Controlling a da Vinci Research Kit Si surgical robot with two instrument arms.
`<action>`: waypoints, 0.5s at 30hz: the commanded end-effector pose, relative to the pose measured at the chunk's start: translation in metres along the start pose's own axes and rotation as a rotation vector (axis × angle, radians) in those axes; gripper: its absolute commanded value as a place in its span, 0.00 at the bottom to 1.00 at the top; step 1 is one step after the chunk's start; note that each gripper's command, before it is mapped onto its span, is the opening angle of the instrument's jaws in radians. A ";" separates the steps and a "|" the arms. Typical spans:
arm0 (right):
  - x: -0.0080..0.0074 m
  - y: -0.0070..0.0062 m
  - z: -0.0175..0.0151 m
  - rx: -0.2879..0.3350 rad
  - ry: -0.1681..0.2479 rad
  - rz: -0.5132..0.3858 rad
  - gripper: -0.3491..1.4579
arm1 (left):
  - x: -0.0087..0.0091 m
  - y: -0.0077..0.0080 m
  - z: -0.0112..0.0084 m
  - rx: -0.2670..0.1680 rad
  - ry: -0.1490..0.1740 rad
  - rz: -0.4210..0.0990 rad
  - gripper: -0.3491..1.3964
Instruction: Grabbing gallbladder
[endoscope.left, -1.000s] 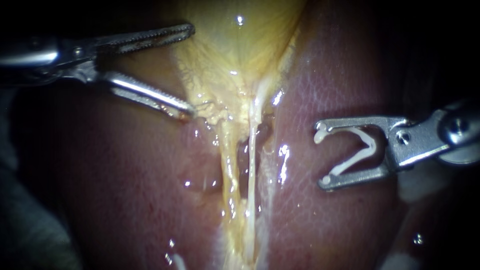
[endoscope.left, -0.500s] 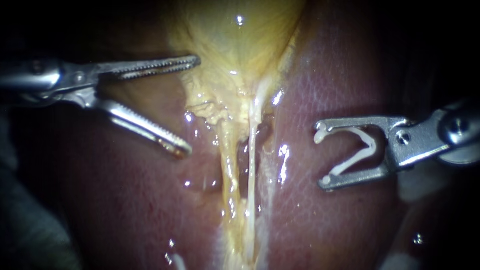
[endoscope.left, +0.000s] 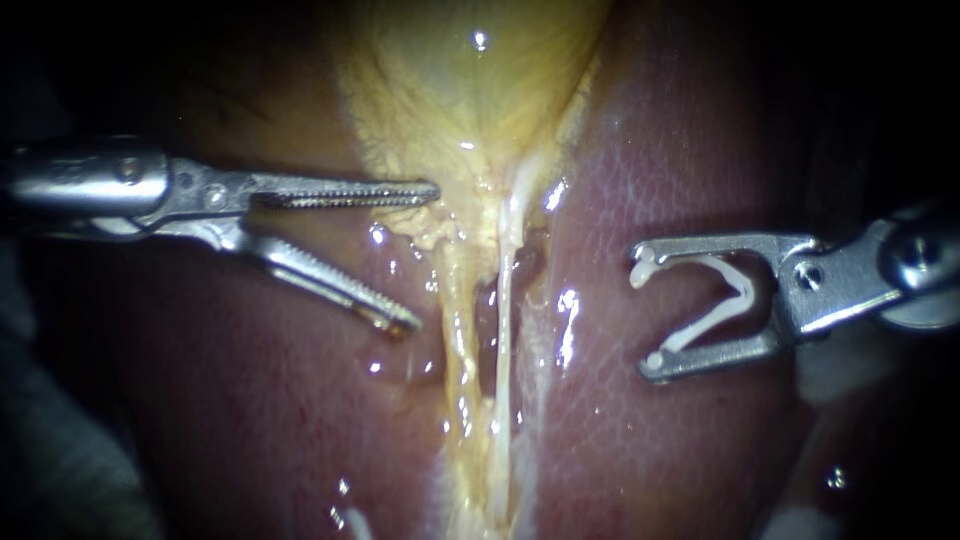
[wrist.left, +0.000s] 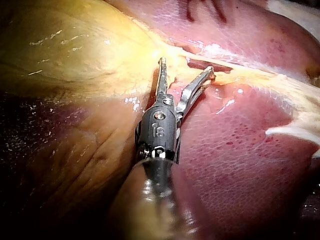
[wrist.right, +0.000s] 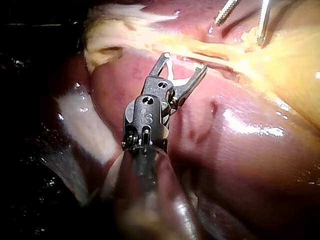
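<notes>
Left instrument (endoscope.left: 425, 257): released, gripping nothing; in from the left edge at mid-height, toothed jaws parted in a V.
Upper jaw: level, tip touching the ragged lower fringe of the gallbladder (endoscope.left: 470, 80).
Lower jaw: slanted down and right over the liver (endoscope.left: 660, 150), tip just beside the left-hand tube (endoscope.left: 456, 340).
Right instrument (endoscope.left: 645, 313): in from the right edge at mid-height; spread wide yet grasping a white V-shaped clip (endoscope.left: 725, 295) seated between both jaws; over the liver, well apart from the tubes.
Gallbladder, place: top centre of the frame, narrowing downward to a neck near the middle.
Gallbladder, look: yellow, glossy and translucent, with small wet glints; paler, crumbly fringe along the lower left margin by the neck.
Tubes: left-hand tube and right-hand tube (endoscope.left: 503, 340), pale yellow, side by side from the neck down to the bottom edge, with a dark slit between them.
Liver: pinkish red, wet, finely mottled, on both sides of the tubes.
Left wrist view: open jaws at the seam between gallbladder and liver, one jaw against the yellow fringe.
</notes>
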 end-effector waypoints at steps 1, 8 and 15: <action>0.0000 0.0000 0.0000 0.000 0.000 0.000 0.46 | -0.0002 -0.0002 0.0001 0.000 -0.002 0.001 0.53; 0.0000 0.0000 0.0000 0.000 0.000 0.000 0.46 | -0.0007 -0.0010 0.0006 -0.004 -0.011 -0.002 0.40; 0.0000 0.0000 0.0000 0.000 0.000 0.000 0.46 | -0.0008 -0.0013 0.0006 -0.006 -0.019 -0.043 0.28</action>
